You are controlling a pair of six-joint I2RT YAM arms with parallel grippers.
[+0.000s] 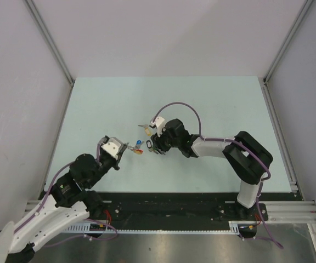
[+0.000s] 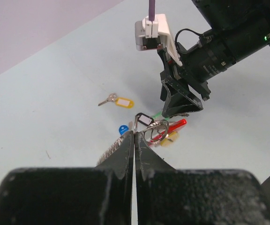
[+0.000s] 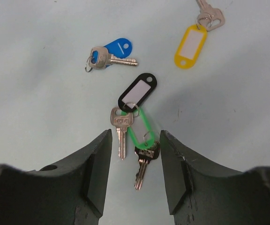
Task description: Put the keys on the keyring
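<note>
Keys (image 3: pixel 121 123), keyring (image 2: pixel 156 132): table (image 1: pixel 213 104) centre (edges far)

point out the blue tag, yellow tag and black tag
blue tag (image 3: pixel 121 47): right wrist view, blue plastic face
yellow tag (image 3: pixel 191 46): right wrist view, white label
black tag (image 3: pixel 138 92): right wrist view, white label

The keys (image 3: pixel 120 126) are polished silver metal with a glossy plastic blue tag (image 3: pixel 118 48), yellow tag (image 3: pixel 190 46), black tag (image 3: pixel 138 92) and green tag (image 3: pixel 142 125), the keyring (image 2: pixel 175 125) is shiny red plastic and bright metal, the table (image 3: pixel 41 103) is smooth and matt, and the fingers (image 3: pixel 95 168) of the right gripper (image 3: pixel 135 136) are grainy matt black plastic.
</note>
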